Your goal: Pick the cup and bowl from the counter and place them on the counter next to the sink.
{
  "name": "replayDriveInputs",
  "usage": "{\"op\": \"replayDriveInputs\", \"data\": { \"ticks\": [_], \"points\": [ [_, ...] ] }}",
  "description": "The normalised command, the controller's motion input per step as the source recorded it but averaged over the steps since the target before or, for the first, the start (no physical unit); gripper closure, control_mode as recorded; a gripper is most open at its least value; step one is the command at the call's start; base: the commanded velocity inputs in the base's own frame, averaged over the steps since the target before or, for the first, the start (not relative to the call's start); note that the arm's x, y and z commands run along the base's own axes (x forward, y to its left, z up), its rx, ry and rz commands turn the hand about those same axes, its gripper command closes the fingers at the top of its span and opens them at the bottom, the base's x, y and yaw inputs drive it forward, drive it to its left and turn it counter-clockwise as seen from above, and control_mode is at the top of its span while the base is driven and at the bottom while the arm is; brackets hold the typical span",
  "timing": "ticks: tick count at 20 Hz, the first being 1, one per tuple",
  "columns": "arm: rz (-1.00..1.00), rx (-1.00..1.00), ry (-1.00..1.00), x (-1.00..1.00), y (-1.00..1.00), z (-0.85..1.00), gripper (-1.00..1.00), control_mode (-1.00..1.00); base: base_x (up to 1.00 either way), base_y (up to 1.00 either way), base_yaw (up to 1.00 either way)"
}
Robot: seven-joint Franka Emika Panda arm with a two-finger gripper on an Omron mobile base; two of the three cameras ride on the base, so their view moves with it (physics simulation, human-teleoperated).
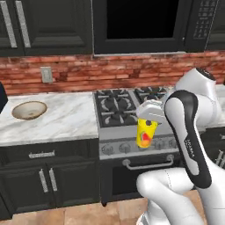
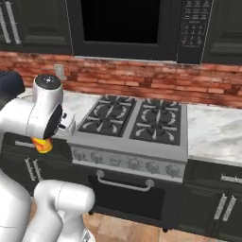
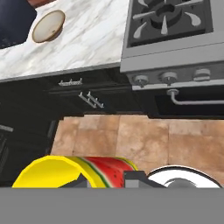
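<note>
From the left base view the jaws are pinching the cup in front of the stove, with the bowl sitting on the tabletop at nine o'clock; from the right the cup is hanging below the arm; in the hand view the cup is lying at six o'clock, the bowl at eleven.

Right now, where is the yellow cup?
The cup is up in the air, held by the gripper in front of the stove, right of the counter where the bowl sits.
</note>
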Motion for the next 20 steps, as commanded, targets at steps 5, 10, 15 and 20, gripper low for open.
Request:
{"op": "replayDriveInputs", "data": {
  "ticks": [5,10,15,20],
  "points": [
    [0.00,0.00,0.00,0.00,0.00,0.00,1.00,1.00,-0.29,0.02,0.56],
    [0.00,0.00,0.00,0.00,0.00,0.00,1.00,1.00,0.04,0.13,0.96],
    [0.00,0.00,0.00,0.00,0.00,0.00,1.00,1.00,0.32,0.00,1.00],
    [0.00,0.00,0.00,0.00,0.00,0.00,1.00,1.00,0.47,0.00,1.00]
  ]
}}
